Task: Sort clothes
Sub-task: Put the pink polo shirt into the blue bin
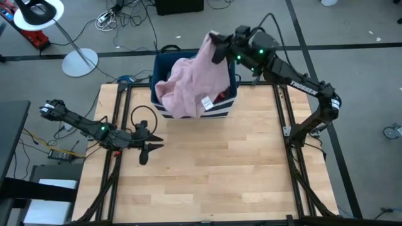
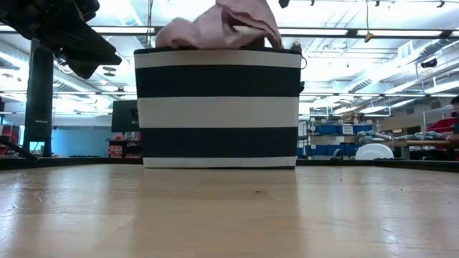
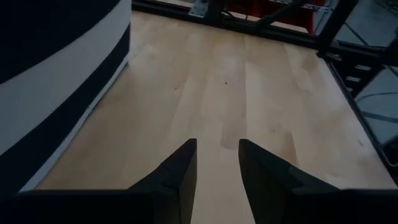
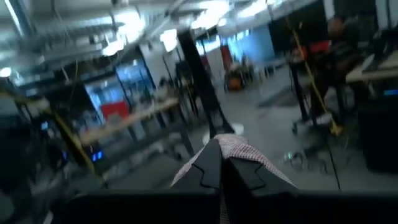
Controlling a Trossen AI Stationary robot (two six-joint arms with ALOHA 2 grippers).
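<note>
A large pink shirt [image 1: 191, 78] rises out of the dark blue bin with white stripes [image 1: 223, 107] at the table's far edge; its lower part drapes over the bin's top. It also shows above the bin in the low view [image 2: 215, 29]. My right gripper [image 1: 217, 45] is shut on the shirt above the bin's far side. My left gripper [image 1: 151, 143] is open and empty, well above the table's left side. Other clothes are mostly hidden in the bin; a bit of maroon [image 1: 223, 95] shows. My right gripper pinches a bunched fold of the pink shirt's upper end [image 4: 239, 148] between its two shut fingers. The shirt hangs below the gripper, drawn up into a peak [image 1: 210, 39], and its lower part [image 1: 182, 94] lies on the bin and the clothes in it.
The striped bin [image 2: 217, 107] stands at the far middle of the wooden table [image 1: 207, 169]. Dark frame rails [image 1: 289, 125] run along the table's left and right sides. A lamp stand [image 1: 78, 59] and cables lie on the floor beyond the table.
</note>
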